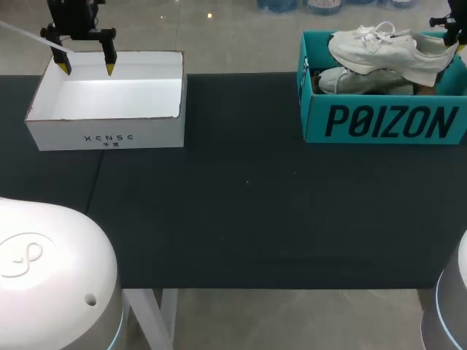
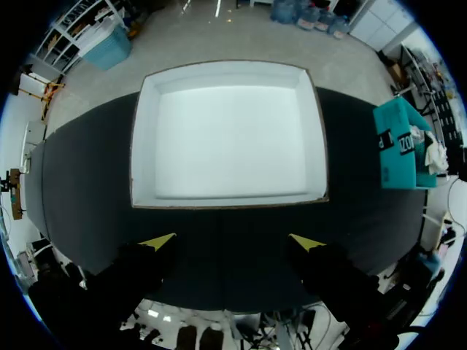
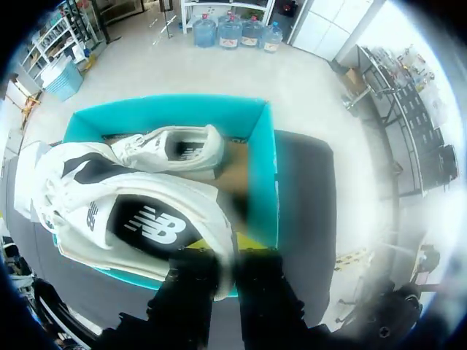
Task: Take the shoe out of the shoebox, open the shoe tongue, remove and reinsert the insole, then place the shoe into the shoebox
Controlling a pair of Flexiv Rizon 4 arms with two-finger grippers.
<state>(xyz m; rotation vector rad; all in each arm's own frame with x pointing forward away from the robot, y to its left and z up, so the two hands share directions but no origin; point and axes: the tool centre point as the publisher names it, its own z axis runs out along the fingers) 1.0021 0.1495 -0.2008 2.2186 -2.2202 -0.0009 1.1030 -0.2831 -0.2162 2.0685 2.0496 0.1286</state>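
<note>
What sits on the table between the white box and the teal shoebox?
Nothing: in the head view only bare dark tabletop separates the white box from the teal shoebox.

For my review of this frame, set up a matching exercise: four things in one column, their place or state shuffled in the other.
1. white box
2. upper shoe
3. lower shoe
4. left gripper

a. lying inside the teal shoebox
b. open, above a box's far wall
c. empty
d. raised over the shoebox, heel end between the right gripper's fingers

Pairs: 1-c, 2-d, 3-a, 4-b
</note>
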